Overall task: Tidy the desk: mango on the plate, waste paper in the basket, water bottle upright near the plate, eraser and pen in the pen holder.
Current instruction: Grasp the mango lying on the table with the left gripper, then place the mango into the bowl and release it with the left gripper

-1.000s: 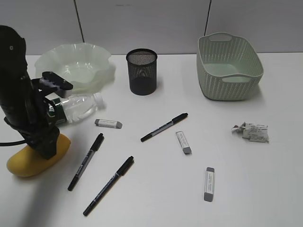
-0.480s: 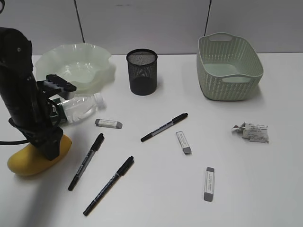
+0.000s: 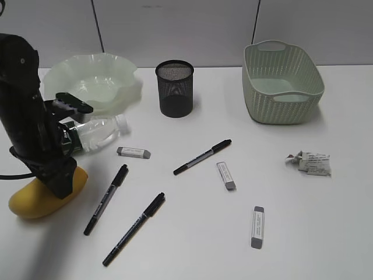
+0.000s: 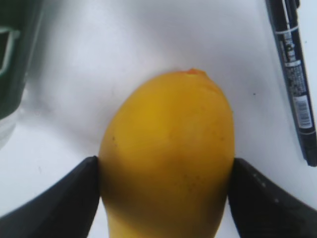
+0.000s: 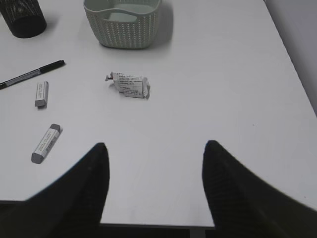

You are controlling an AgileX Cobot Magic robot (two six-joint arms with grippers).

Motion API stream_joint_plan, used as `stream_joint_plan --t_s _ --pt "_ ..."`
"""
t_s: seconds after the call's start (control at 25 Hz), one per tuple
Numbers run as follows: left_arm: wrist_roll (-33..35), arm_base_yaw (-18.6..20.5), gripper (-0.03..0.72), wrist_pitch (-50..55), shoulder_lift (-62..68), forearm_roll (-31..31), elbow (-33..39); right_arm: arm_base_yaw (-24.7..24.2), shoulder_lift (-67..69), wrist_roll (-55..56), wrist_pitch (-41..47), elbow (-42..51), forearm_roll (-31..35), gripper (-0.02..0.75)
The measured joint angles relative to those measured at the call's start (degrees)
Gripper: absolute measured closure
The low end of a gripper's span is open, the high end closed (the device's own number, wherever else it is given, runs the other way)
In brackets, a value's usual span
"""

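Left wrist view: mango (image 4: 168, 153) between left end effector (image 4: 163, 196) fingers.

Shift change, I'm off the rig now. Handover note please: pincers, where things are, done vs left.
Left pincer: fingers against both sides of the mango, which lies on the desk; whether it is clamped is unclear.
Right pincer: open, empty, above bare desk.
Water bottle lies on its side by the plate.
Waste paper lies near the basket.
Three pens and three erasers lie loose; pen holder looks empty.
Done: nothing. Left: everything.
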Motion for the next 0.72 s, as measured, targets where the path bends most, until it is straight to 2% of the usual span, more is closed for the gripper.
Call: stream_joint_plan --t_s 0.28,0.48,0.72 --pt "0.0 0.0 0.106 3.9 -2.5 -2.0 1.1 0.0 0.0 0.0 0.0 0.0 0.0 0.260" --pt "-0.1 -0.1 0.106 8.2 -9.3 -5.7 1.3 0.0 0.0 0.0 0.0 0.0 0.0 0.260" --pt "-3.2 0.0 0.107 8.4 -18.0 -6.4 0.9 0.0 0.0 0.0 0.0 0.0 0.0 0.260"
